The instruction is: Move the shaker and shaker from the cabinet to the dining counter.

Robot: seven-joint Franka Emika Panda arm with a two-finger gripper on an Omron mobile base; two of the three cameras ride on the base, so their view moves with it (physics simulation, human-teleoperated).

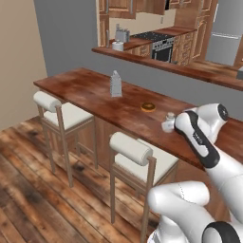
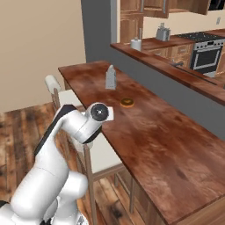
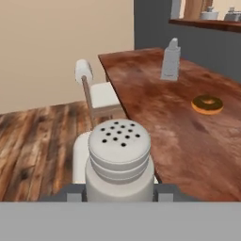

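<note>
The stool occupies the left of the hand view, below the near edge of the dining counter, which fills the right half. At bottom centre, the shaker sits upright between the two dark tips of the gripper, which stand narrowly spaced on either side of its base and appear to hold it. Contact itself is hard to confirm, because the shaker body hides the inner faces of the tips.

In the left base view, the shaker appears at centre right, at the near edge of the counter and just beside the wrist; whether it rests on the top or hangs just above it cannot be told.

Risks from this position:

1. Release at the edge. The shaker is close to the counter lip. If released here it could tip off toward the stool and the floor.
2. Tilt on release. A narrow, top-heavy body set down off-level is likely to topple and roll.
3. Collision farther in. The grater at upper centre and the donut at right lie well apart from the shaker, so an inward placement carries little contact risk.
</note>
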